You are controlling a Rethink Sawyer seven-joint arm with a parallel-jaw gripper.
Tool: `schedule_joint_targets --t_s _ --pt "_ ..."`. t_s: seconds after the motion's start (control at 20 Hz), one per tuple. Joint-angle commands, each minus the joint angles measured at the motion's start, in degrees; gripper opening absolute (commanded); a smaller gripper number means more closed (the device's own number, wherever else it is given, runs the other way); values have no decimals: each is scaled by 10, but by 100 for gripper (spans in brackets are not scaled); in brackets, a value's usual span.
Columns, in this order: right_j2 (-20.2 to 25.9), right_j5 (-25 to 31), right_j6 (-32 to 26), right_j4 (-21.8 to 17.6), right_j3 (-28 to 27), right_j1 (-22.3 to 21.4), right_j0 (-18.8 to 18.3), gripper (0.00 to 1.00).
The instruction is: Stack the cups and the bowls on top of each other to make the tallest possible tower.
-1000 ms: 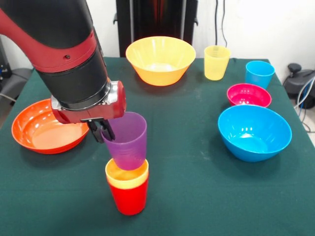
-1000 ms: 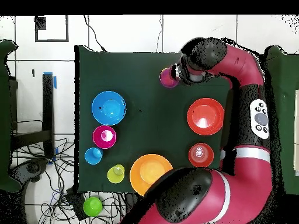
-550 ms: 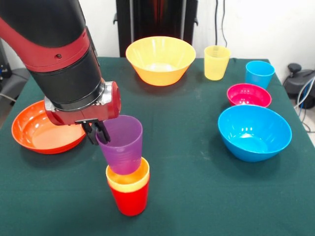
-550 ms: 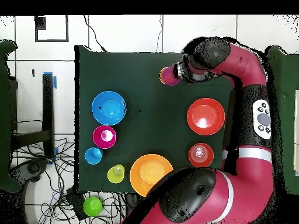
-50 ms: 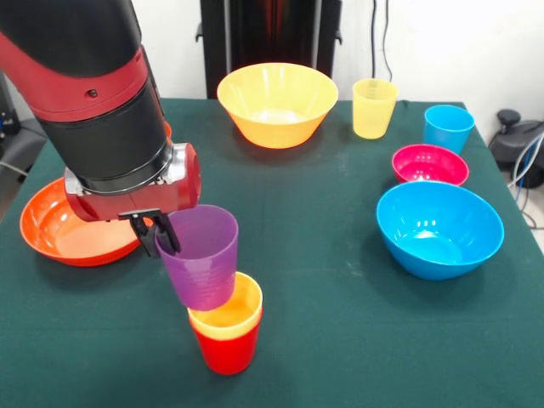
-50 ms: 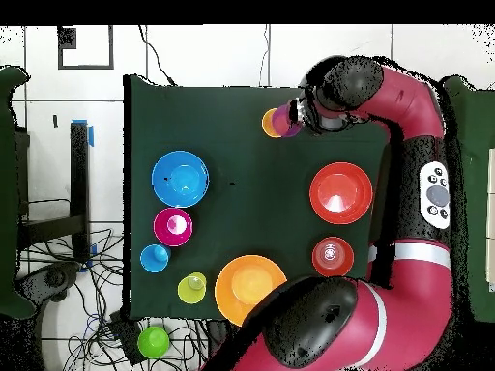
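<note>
Purple cup (image 5: 198, 257), pinched at its rim by the gripper (image 5: 156, 235), hangs tilted, off-centre over the tower (image 5: 224, 333); next it needs centring, then lowering in.

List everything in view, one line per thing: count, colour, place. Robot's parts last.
table: one, dark green cloth, under everything.
large bowls: two, yellow-orange at the far middle, blue at the front view's right.
wide shallow bowl: one, orange, front view's left edge.
small bowls: two, magenta-pink behind the blue bowl; orange-red mostly hidden by the arm in the front view, beside the wide bowl.
loose cups: two, pale yellow and blue, far right.
stack: yellow-orange cup nested in red cup, near edge.
purple cup: one, tilted, held at the stack's rim.
green round object: one, off the table, overhead view.
arm: one, red and black; jaws shut on the purple cup's rim.
</note>
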Motion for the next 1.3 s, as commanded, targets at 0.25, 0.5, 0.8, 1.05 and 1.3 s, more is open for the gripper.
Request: schedule_joint_targets --t_s 0.25,0.5,0.8,1.05,1.3 --pt "42 -32 -183 -45 5 1 2 0" --pt "43 -29 -172 -43 0 3 4 0" --pt "44 -15 -158 -40 -16 7 9 0" --pt "49 -6 -152 -38 -38 16 16 0" --pt "51 4 -144 -34 -56 20 22 0"
